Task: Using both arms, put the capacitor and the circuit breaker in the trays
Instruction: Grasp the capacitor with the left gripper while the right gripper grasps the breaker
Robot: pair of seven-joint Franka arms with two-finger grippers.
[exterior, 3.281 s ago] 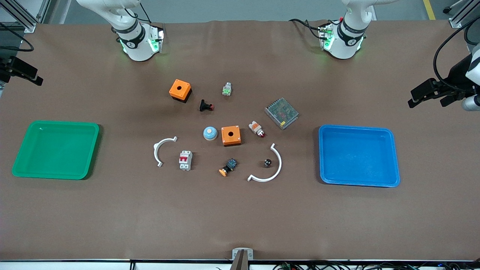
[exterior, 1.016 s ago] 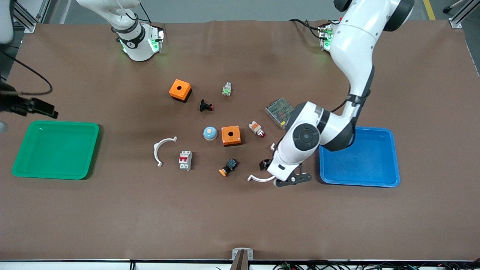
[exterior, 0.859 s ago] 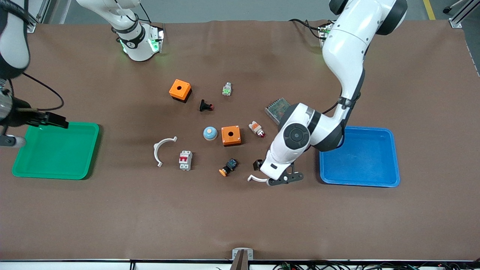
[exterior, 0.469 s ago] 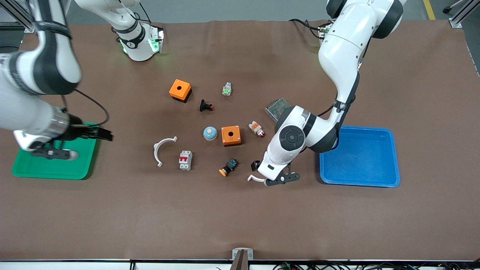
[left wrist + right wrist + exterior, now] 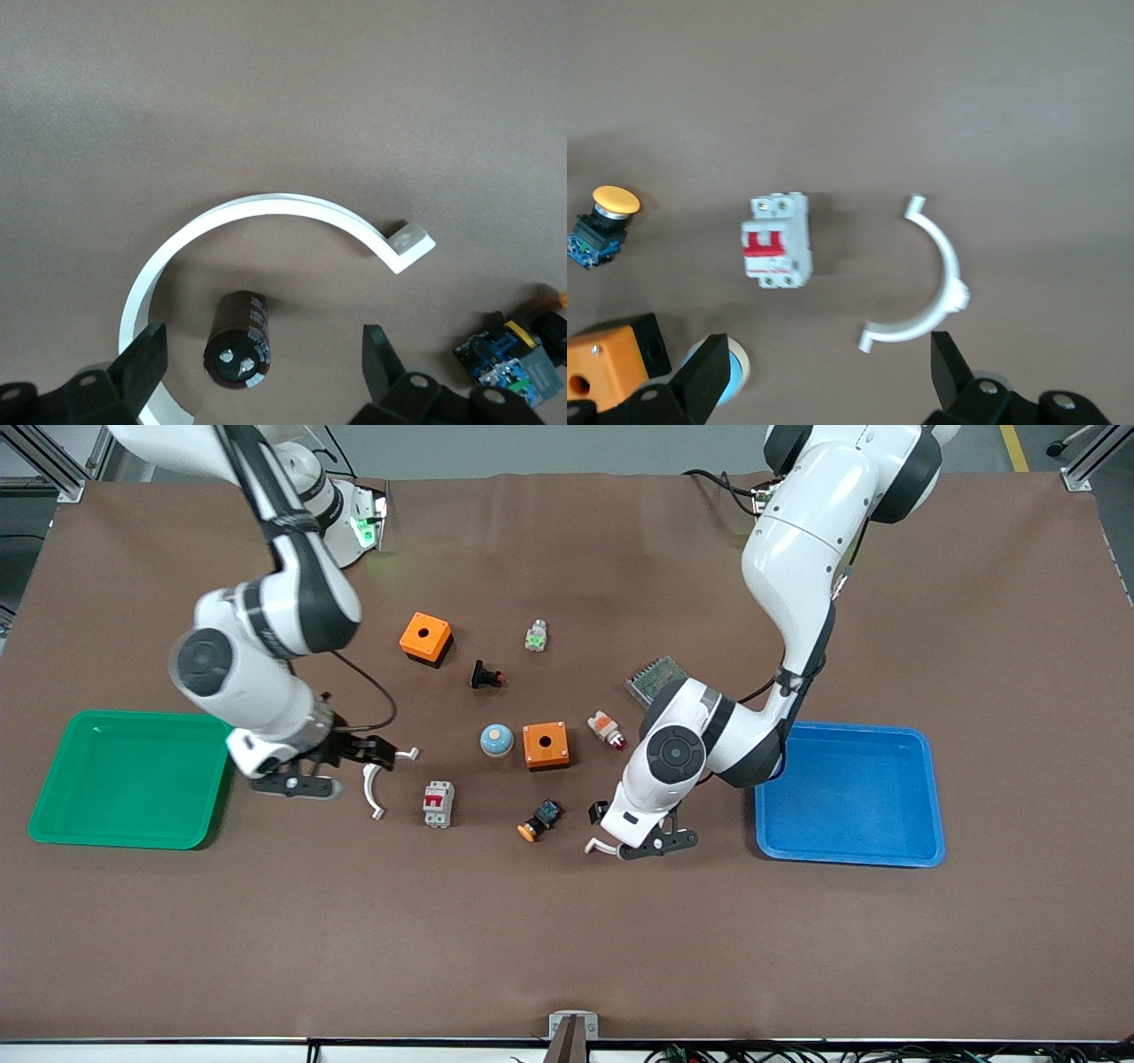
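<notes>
— Two arms are out over the bench [image 5: 567,957]; where does each end effector sit?

— The left end effector [image 5: 266,372] hangs low over the capacitor [image 5: 239,341], its fingers [image 5: 146,359] spread wide with the capacitor between them and not touched. The right end effector [image 5: 824,376] is over the small white curved clip [image 5: 926,283], fingers [image 5: 948,359] likewise apart and holding nothing.

— And the capacitor itself?

— It stands upright on the bare bench, inside the curve of the large white arc [image 5: 266,212], roughly midway along the bench's length, toward the left arm's end. In the front view the left arm [image 5: 682,757] covers it.

— The circuit breaker?

— The circuit breaker [image 5: 438,804] rests flat with its red levers facing up, just beside the small white clip [image 5: 372,790] and nearer the front edge than the blue dome [image 5: 497,740]. In the right wrist view the circuit breaker [image 5: 778,241] sits apart from the clip, with the orange-capped button [image 5: 602,221] well apart on its further flank.

— Anything at the ends of the bench?

— A green tray [image 5: 53,815] lies near the edge at the right arm's end, a blue tray [image 5: 771,841] toward the left arm's end. Both orange boxes [image 5: 546,745] and the mesh-topped unit [image 5: 651,677] sit nearer the robots' edge.
</notes>
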